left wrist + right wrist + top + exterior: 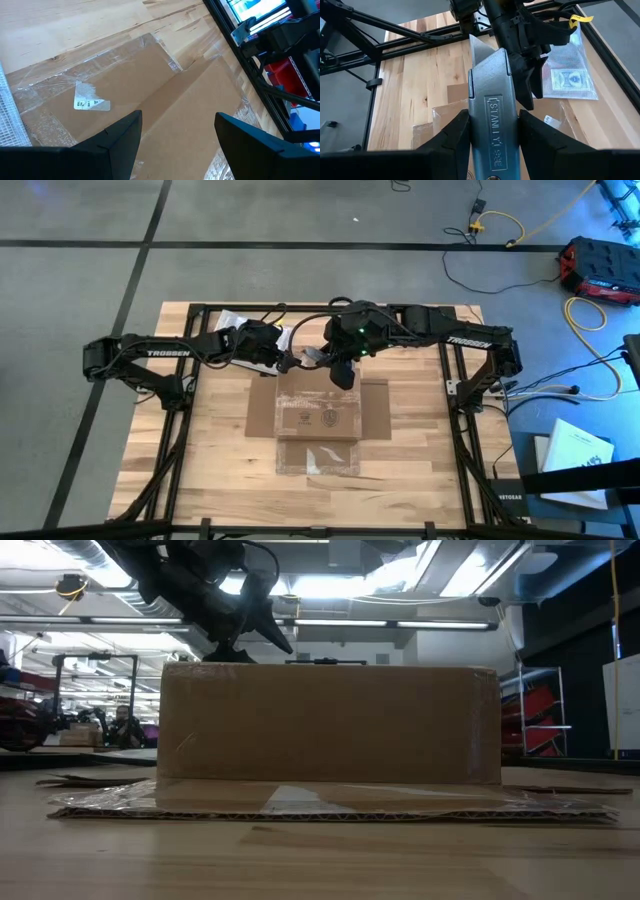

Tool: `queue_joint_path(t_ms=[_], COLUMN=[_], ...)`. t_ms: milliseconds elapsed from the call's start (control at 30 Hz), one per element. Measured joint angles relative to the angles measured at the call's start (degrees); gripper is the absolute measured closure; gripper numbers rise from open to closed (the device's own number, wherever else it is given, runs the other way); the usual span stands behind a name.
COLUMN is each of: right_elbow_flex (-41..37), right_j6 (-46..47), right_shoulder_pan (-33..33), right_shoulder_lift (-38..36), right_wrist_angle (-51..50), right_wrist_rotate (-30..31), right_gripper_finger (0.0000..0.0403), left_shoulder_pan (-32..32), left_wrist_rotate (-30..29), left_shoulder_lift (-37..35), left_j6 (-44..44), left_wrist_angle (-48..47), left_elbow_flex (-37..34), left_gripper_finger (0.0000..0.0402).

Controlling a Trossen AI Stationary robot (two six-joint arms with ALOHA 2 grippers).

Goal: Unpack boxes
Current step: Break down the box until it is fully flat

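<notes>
The brown cardboard box point(316, 415) rests upside down in the middle of the wooden table, its flaps spread flat and strips of clear tape on them. In the low view the box point(330, 725) fills the middle. My left gripper point(177, 135) hovers open over the box's far left part point(150, 95), with nothing between its fingers. My right gripper point(492, 132) is above the box's far edge point(340, 372), shut on a silver utility knife point(492, 115). My right gripper pinches the knife's silver handle point(492, 145) between its two fingers point(452, 132), one on each narrow edge. The knife lies along the fingers, its blade point(479, 47) sticking out ahead of them. The fingers slant downward. The knife is lifted clear of the box.
A clear plastic bag point(570, 75) with a printed card lies on the table beyond the box, near the left arm point(180, 355). Black frame rails point(455, 390) border the tabletop. Cables and a red case point(600, 265) lie on the floor at the right.
</notes>
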Motion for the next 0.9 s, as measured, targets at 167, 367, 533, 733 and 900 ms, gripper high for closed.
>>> queue_joint_path(t_ms=[167, 367, 533, 733, 900], right_elbow_flex=[0.01, 0.02, -0.03, -0.03, -0.03], right_j6=[-0.02, -0.1, -1.56, -3.51, -3.26], right_shoulder_pan=[0.0, -0.02, 0.41, 0.42, 0.42], right_shoulder_lift=[0.0, 0.34, 0.43, 0.17, 0.17], right_wrist_angle=[-0.28, -1.83, -1.43, -2.95, -1.92], right_wrist_rotate=[0.0, 0.24, 0.13, 0.09, -3.2], right_gripper_finger=[0.0285, 0.0278, 0.0263, 0.028, 0.0275], left_shoulder_pan=[-0.01, -0.02, -0.01, -0.02, -0.01], left_wrist_rotate=[0.0, 0.0, 0.01, 0.0, 0.01], left_shoulder_lift=[0.0, 0.0, 0.0, 0.0, 0.0], left_j6=[0.0, 0.0, 0.0, 0.0, 0.0], left_wrist_angle=[-0.01, 0.0, -0.02, -0.02, -0.02], left_elbow_flex=[0.0, 0.0, 0.0, 0.0, 0.0], left_gripper_finger=[0.0163, 0.0163, 0.0163, 0.0163, 0.0163])
